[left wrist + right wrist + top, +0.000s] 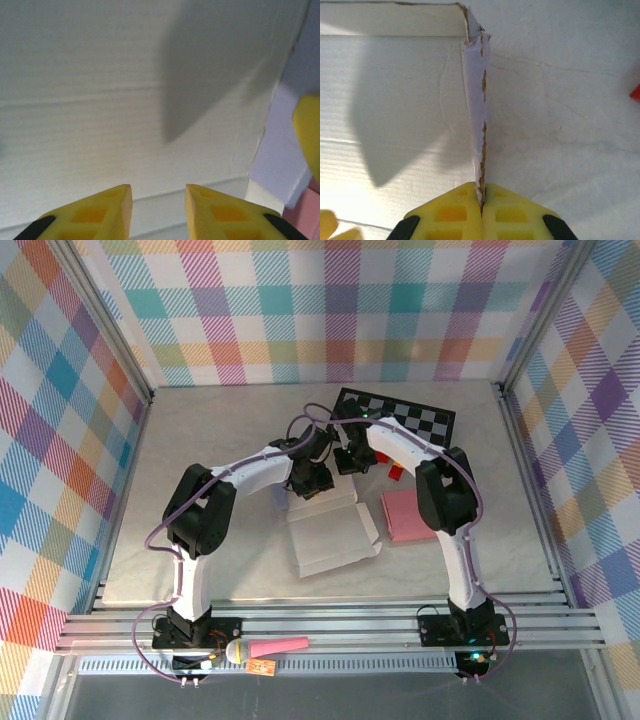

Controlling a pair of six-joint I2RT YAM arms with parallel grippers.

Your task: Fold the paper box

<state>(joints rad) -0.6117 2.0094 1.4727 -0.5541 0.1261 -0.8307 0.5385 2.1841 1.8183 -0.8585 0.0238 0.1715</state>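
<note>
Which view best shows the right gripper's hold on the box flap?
Right wrist: right gripper shut on the upright flap edge. Top external: grip too small, by the paper box; left wrist: flat panel.

The pale grey table carries the white paper box lying opened out near its middle, a little toward 6 o'clock. At the box's 3 o'clock, just beside it, lies a flat pink sheet. A black-and-white checkered board lies toward 1 o'clock, with a small red piece between board and sheet.
</note>
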